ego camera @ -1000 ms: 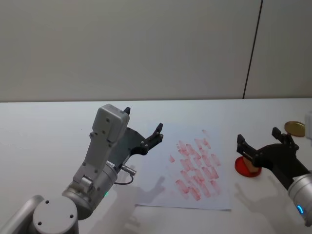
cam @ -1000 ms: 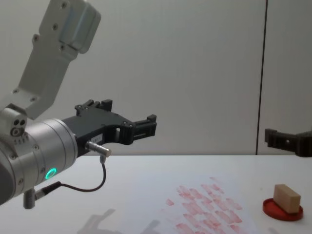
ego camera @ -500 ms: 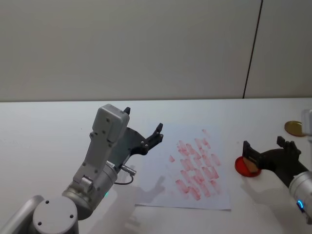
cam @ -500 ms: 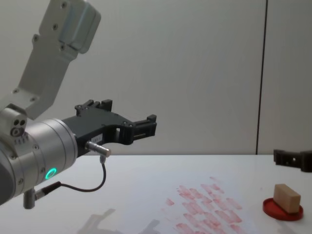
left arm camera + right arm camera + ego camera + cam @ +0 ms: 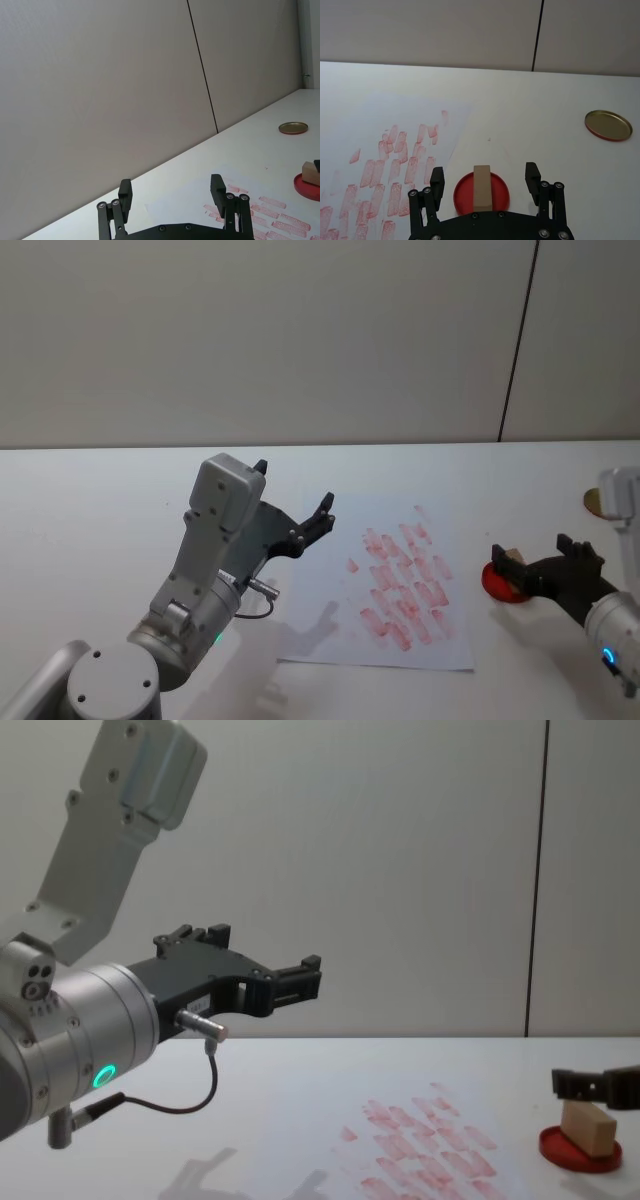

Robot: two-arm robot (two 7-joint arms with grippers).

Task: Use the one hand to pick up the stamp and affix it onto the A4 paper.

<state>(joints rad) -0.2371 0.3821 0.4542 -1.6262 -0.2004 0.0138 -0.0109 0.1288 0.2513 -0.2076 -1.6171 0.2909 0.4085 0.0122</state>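
**Right gripper open astride the stamp, grasp not yet made**

Nearest, low on the right: the right gripper (image 5: 484,172) is over the red ink pad (image 5: 465,194). Its fingers (image 5: 436,182) are spread wide, with nothing held. In the right wrist view the stamp (image 5: 482,187) stands on the pad between them, with a gap on either side and roughly centred. In the chest view a fingertip sits about level with the block's top, so contact looks not yet made.

Step in hand, as I read it, is lowering and closing on the stamp. To do it well:
- Keep the block centred between the fingers so both meet it together. Contact on one side first could tip it or skid it across the pad.
- Come down far enough to grip the long flat sides below the top edge, but stop short of the pad.
- Lift straight up and keep the inked face level.

Left of the pad lies the A4 paper (image 5: 395,125), flat on the counter (image 5: 530,110) and already dense with red marks. Bare margin remains along its edges.

The left gripper (image 5: 296,490) is parked in the air over the paper's left edge, fingers open and empty.

Farther right, a brass lid (image 5: 607,125) lies well apart from the pad.
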